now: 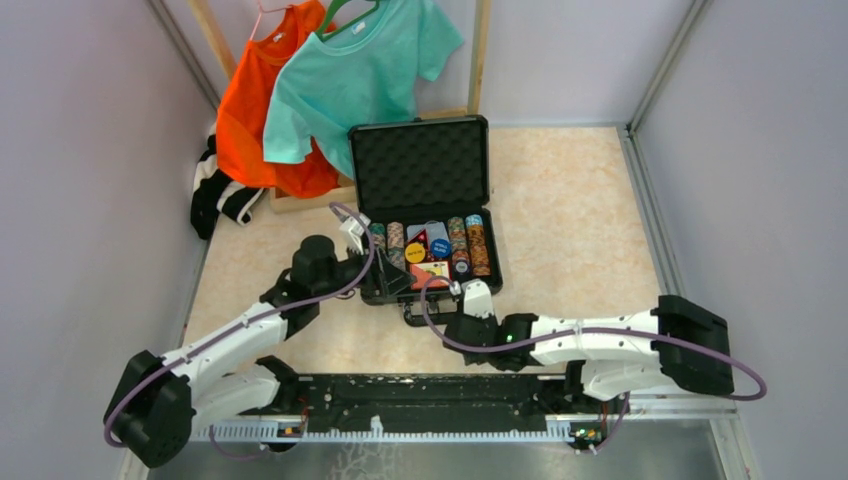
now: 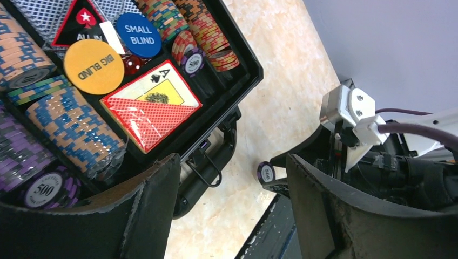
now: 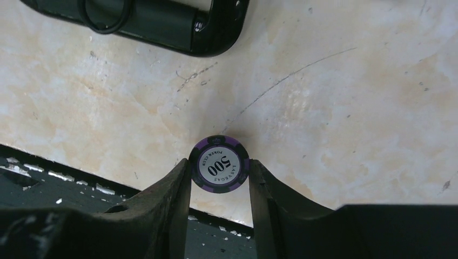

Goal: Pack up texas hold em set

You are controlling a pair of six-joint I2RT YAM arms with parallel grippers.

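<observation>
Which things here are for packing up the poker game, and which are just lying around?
For the job: black case, chip stacks, purple chip in the right fingers, card box, blue button, yellow button, red die.
Just lying about: orange shirt, teal shirt, black-and-white cloth, wooden rack.

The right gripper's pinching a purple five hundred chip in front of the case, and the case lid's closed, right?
Not quite. The case lid is open, as the top external view shows. The rest holds: the right gripper pinches the purple 500 chip in front of the case.
</observation>
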